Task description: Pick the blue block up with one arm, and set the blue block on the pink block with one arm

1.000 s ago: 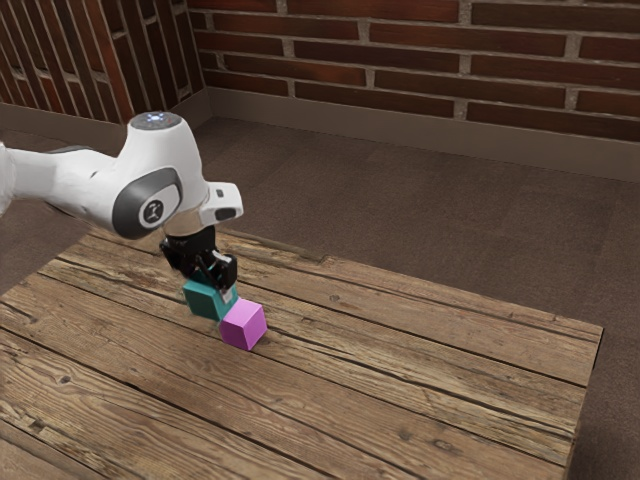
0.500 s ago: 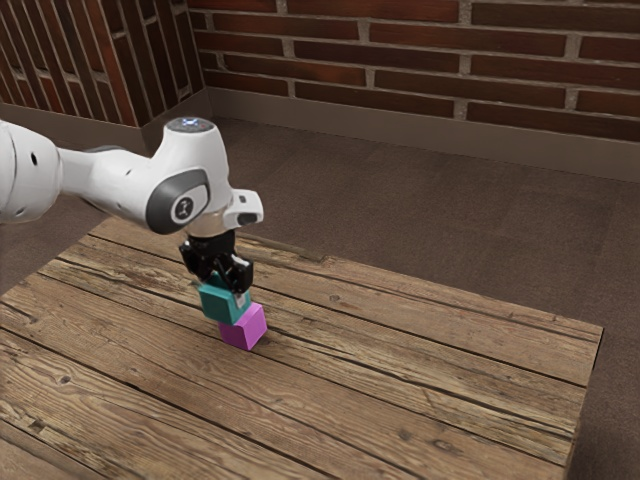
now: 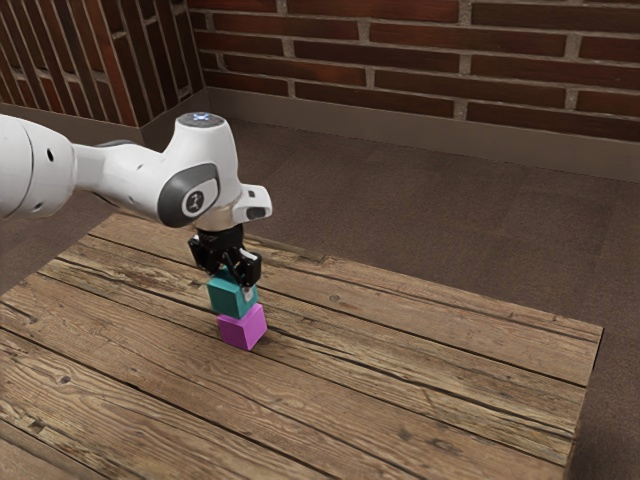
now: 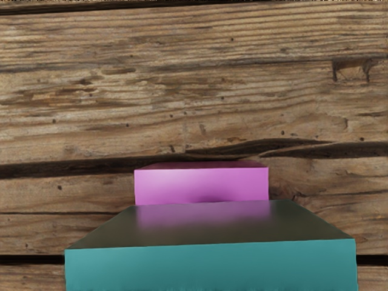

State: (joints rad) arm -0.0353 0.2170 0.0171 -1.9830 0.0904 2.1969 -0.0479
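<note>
Shifted toward the exterior view's right since the earlier frames, the small teal-blue cube (image 3: 231, 297) now sits directly above the small pink cube (image 3: 243, 328), their faces touching or nearly so. The black two-finger gripper (image 3: 238, 280) clasps the teal-blue cube from two sides. Both cubes are at the far left part of the weathered wooden plank table (image 3: 420, 380).

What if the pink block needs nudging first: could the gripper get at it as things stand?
Probably not from above: the gripper is shut on the blue block, which sits directly over the pink block and covers its top. Its sides look free.
</note>
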